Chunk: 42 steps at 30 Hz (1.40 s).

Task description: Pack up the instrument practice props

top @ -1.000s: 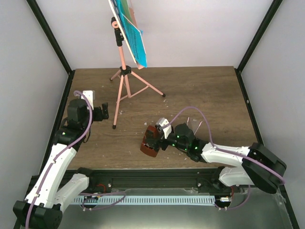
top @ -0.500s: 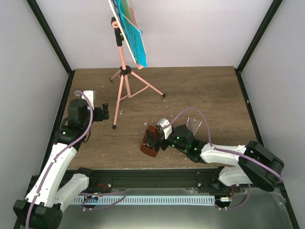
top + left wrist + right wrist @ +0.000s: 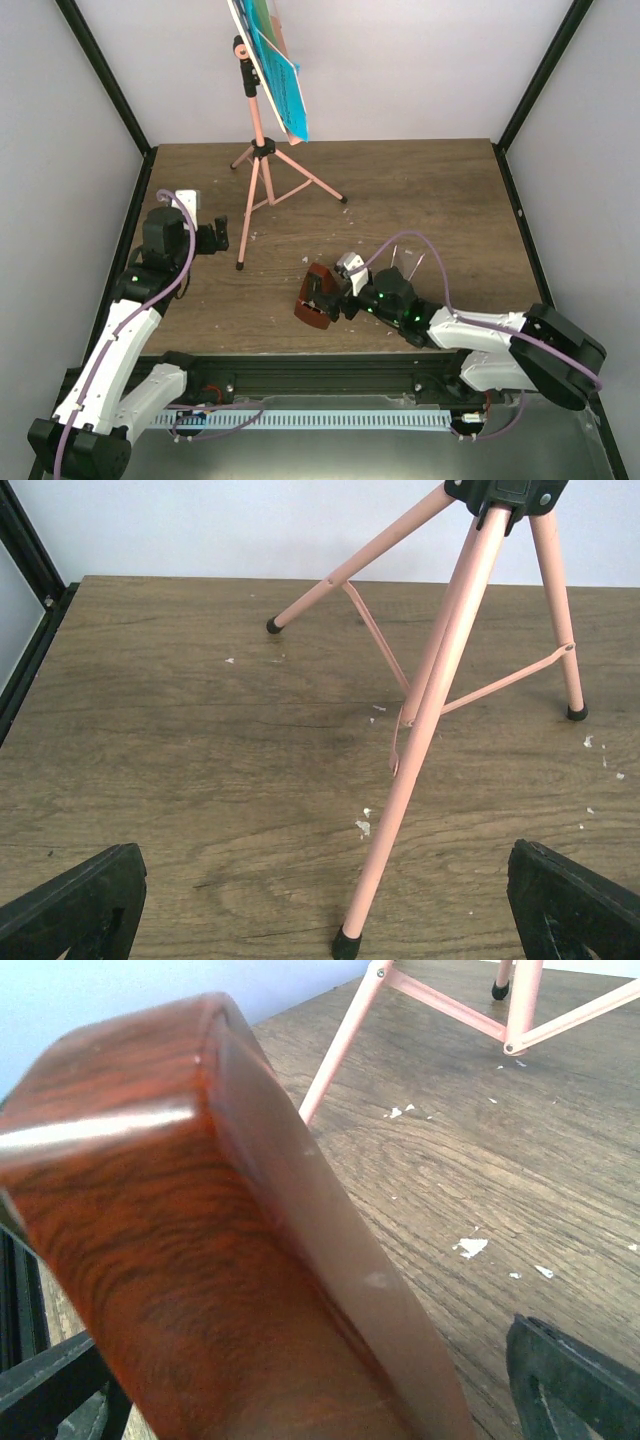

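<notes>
The pink tripod music stand [image 3: 262,150] is set up at the back left of the table, with blue sheet-music pages [image 3: 280,85] on its desk. In the left wrist view its near leg [image 3: 420,740] comes down between the fingers of my open left gripper [image 3: 320,880], which touch nothing. The reddish-brown metronome [image 3: 318,297] is tilted near the front edge. It fills the right wrist view [image 3: 180,1260], lying between the wide-apart fingers of my right gripper [image 3: 300,1360]. The right finger [image 3: 575,1385] is apart from it. That gripper [image 3: 330,292] reaches it from the right.
White flecks [image 3: 363,827] dot the wooden table [image 3: 430,190]. A faint clear plastic piece [image 3: 408,262] lies just behind the right wrist. Black frame posts and grey walls close in both sides and the back.
My right arm has shifted slightly, its forearm dropping lower and the wrist edging away from the metronome. The left arm and the stand have not moved.
</notes>
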Motion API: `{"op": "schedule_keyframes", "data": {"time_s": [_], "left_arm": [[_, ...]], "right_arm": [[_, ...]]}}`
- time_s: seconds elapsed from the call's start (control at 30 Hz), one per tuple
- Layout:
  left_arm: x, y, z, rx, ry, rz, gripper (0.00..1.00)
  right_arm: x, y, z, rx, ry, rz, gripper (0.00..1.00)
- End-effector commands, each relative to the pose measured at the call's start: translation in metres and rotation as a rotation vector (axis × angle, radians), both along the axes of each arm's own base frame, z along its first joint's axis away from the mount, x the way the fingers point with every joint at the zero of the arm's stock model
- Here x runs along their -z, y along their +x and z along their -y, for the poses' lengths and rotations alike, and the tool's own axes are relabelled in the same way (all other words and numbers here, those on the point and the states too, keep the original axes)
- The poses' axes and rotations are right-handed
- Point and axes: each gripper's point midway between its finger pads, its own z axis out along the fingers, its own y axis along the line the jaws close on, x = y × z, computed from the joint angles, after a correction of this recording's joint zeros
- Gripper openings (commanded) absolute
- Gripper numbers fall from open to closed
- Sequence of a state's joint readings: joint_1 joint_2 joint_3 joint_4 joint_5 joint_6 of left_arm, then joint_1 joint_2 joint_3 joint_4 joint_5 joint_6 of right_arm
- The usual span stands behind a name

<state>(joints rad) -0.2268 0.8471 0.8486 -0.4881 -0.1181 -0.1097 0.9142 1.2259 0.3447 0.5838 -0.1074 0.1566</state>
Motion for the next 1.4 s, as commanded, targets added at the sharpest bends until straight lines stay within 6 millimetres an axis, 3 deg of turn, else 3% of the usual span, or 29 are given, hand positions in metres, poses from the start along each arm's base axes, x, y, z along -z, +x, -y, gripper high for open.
{"op": "schedule_keyframes", "data": {"time_s": [0.0, 1.2, 1.37], "left_arm": [[-0.0023, 0.0014, 0.0005, 0.008, 0.000, 0.017, 1.00], [-0.0001, 0.0023, 0.0015, 0.013, 0.001, 0.010, 1.00], [-0.0001, 0.0023, 0.0018, 0.014, 0.001, 0.010, 1.00]], "right_arm": [[-0.0088, 0.0012, 0.0046, 0.034, 0.032, 0.016, 0.99], [-0.0107, 0.0006, 0.0067, 0.047, 0.069, 0.006, 0.88], [-0.0123, 0.0010, 0.0065, 0.049, 0.075, 0.008, 0.82]]}}
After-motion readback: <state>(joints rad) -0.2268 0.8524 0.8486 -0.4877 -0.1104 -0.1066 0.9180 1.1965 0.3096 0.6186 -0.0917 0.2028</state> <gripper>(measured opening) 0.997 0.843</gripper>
